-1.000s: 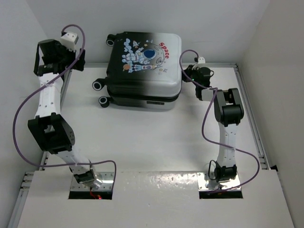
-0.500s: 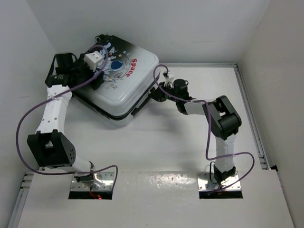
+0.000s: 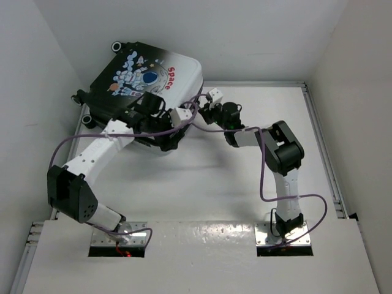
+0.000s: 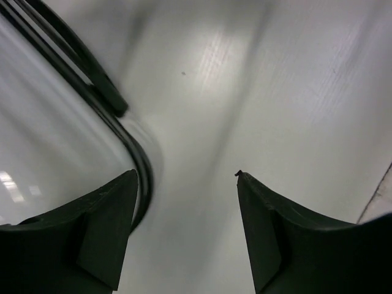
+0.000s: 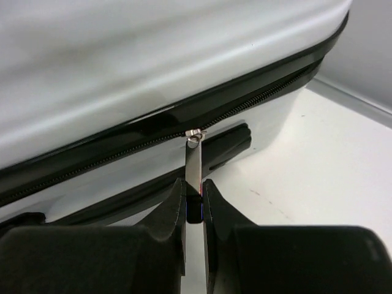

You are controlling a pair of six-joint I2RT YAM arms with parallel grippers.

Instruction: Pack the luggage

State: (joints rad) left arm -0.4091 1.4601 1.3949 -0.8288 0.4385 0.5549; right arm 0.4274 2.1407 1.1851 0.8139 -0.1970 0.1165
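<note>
The luggage (image 3: 144, 79), a white-to-black hard shell with an astronaut and red "Space" print, lies closed and turned at an angle in the back left corner. My right gripper (image 5: 193, 184) is shut on its metal zipper pull (image 5: 194, 158), which hangs from the black zipper line along the shell (image 5: 153, 61). From above, that gripper (image 3: 199, 115) sits at the case's right side. My left gripper (image 3: 168, 141) hovers at the case's near right corner. It (image 4: 187, 177) is open, with bare table between the fingers and the shell's rounded edge (image 4: 49, 153) just inside the left one.
White walls close in behind and to the left of the case. Its black wheels (image 3: 115, 46) point toward the back left. A metal rail (image 3: 323, 144) runs along the table's right side. My right arm's purple cable (image 3: 263, 177) loops beside its elbow.
The case has swung round and slid toward the back left corner. My left arm has come from the far left across to its near right corner. My right gripper has followed, still holding the pull.
</note>
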